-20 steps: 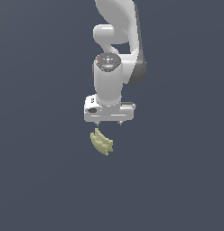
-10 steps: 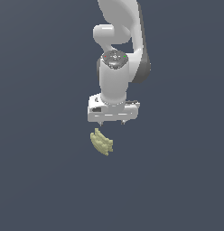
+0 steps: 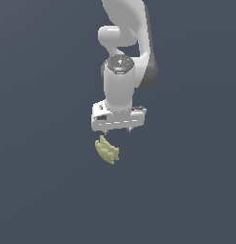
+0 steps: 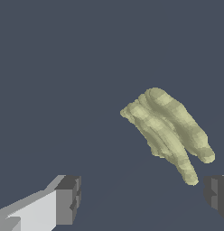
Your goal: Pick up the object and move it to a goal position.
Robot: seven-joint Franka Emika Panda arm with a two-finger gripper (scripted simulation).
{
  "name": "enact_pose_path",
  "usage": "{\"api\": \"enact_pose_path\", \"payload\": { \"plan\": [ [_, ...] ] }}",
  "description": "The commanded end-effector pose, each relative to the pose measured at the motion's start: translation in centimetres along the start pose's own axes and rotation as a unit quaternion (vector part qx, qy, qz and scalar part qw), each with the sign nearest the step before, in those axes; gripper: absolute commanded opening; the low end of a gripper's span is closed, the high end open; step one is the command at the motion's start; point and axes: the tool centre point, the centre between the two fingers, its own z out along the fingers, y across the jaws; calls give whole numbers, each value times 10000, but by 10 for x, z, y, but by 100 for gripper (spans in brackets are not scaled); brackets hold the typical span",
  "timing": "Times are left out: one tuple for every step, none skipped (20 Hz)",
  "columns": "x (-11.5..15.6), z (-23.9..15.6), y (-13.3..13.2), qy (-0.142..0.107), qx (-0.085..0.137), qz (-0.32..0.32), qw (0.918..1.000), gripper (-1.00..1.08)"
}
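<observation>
Hanging above the object in the exterior view, the gripper is pointing down with its jaws spread wide and holding nothing. Lying apart from both dark fingertips in the wrist view, the object is sitting untouched.

one object is showing, a single pale yellow-green knobbly bunch made of several lumpy lobes; their exact number is hard to tell. one white gripper is showing, with two dark fingertips appearing in the wrist view.
</observation>
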Motion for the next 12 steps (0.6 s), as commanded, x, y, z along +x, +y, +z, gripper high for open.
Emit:
{"api": "enact_pose_path", "payload": {
  "plan": [
    [2,1,2,-6,2,-147,9999,100],
    [2,2,3,-8,4,-219,9998,100],
    [3,3,4,-11,5,-296,9996,100],
    [4,3,5,-14,7,-380,9993,100],
    [5,4,6,-17,9,-469,9989,100],
    [6,5,7,-19,12,-564,9984,100],
    [7,6,8,-23,15,-665,9978,100],
    [8,7,10,-26,18,-771,9970,100],
    [9,8,11,-29,21,-884,9961,100],
    [10,9,13,-32,25,-1002,9950,100],
    [12,10,14,-35,30,-1122,9937,100],
    [13,11,16,-38,34,-1242,9922,100]
  ]
}}
